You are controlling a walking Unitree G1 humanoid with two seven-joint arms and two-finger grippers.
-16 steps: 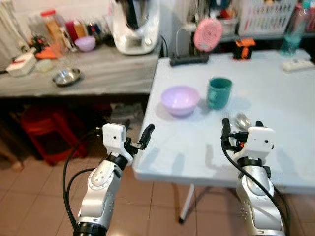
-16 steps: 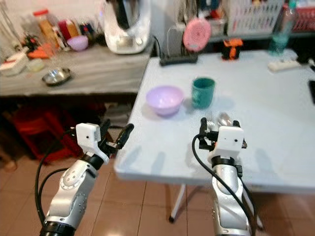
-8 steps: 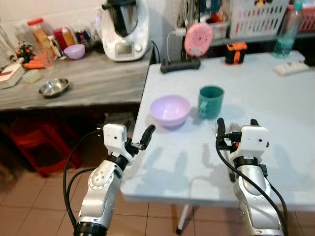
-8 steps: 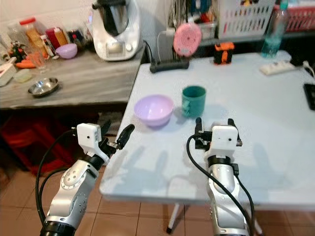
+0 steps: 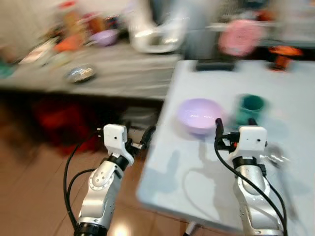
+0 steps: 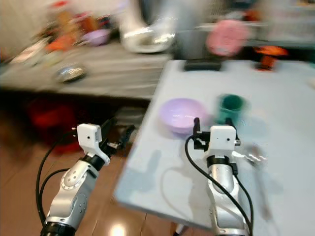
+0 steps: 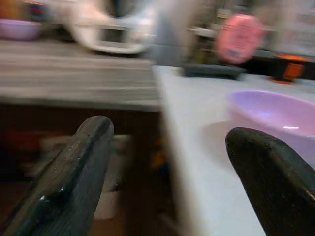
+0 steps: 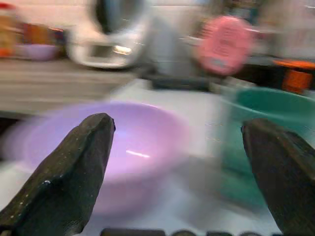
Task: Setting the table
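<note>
Since half a second ago the view has swung sideways and blurred; both pincers stay open and empty. Right pincer (image 5: 234,129) is over the white table, farther out than the left pincer (image 5: 140,139). Lilac bowl (image 5: 199,114) lies just ahead-left; green cup (image 5: 251,107) just ahead-right.

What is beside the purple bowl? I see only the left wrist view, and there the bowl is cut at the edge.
Observer: A green cup stands next to the purple bowl, on the side of the robot's right arm.
Operator: Where is the right gripper?
Observer: The right gripper hangs over the white table, just in front of the bowl and cup, fingers open.
Operator: Is any cutlery there?
Observer: Something shiny lies right of that arm; too blurred to name.
</note>
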